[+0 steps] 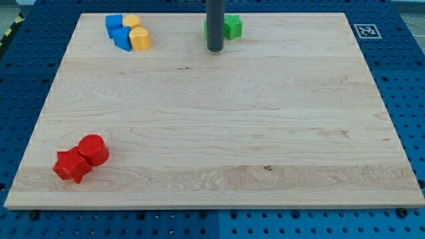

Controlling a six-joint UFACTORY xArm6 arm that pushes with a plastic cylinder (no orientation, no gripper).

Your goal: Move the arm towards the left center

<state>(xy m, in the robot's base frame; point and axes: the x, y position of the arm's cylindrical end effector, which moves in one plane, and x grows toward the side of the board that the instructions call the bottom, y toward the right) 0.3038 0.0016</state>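
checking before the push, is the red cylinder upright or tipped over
Upright: the red cylinder shows its flat round top, beside the red block. My tip is far off.

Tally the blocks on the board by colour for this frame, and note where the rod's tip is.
Blue blocks: 2
Yellow blocks: 2
Green blocks: at least 1; the rod hides part of that cluster
Red blocks: 2
Total: 7 blocks clearly visible
My tip rests near the view's top, just left of and below the green block.

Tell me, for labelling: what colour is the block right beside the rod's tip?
Green, just right of my tip; the camera view shows it.
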